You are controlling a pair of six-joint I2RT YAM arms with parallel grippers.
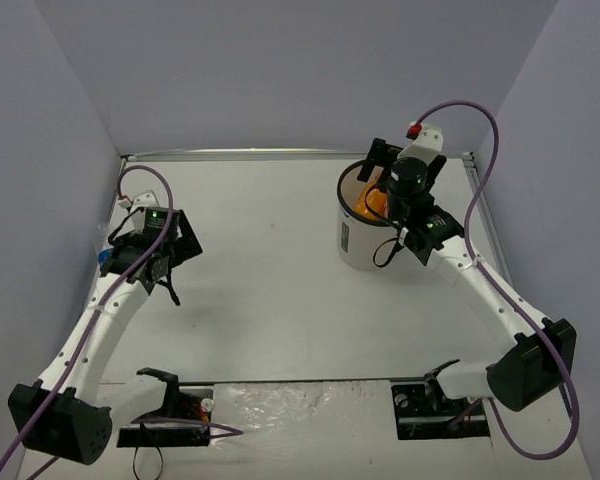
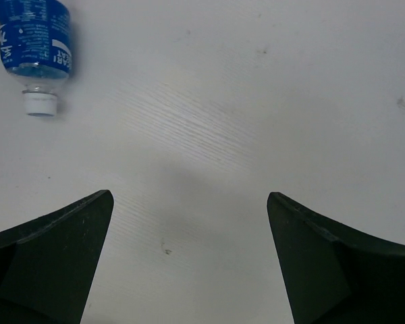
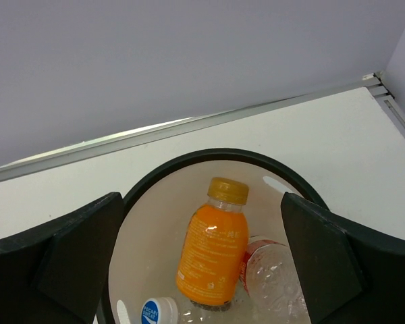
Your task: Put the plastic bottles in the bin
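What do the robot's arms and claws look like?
The left arm and right arm are white tubes with chunky black joints. A purple cable loops along each. The left claw and right claw each have two black wedge-shaped fingers. A green light glows on the left wrist.

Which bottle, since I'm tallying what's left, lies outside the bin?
The blue-labelled bottle, lying on the table; the orange bottle and red-labelled bottle sit inside the bin.

Left wrist view: the blue-labelled bottle (image 2: pixel 37 40) at eleven o'clock is cut by the top edge, its base unseen. Right wrist view: the bin (image 3: pixel 189 158) loses its near rim at six o'clock to the bottom edge, which also crops the red-labelled bottle (image 3: pixel 273 273) and the bottle under a white cap (image 3: pixel 154 312).
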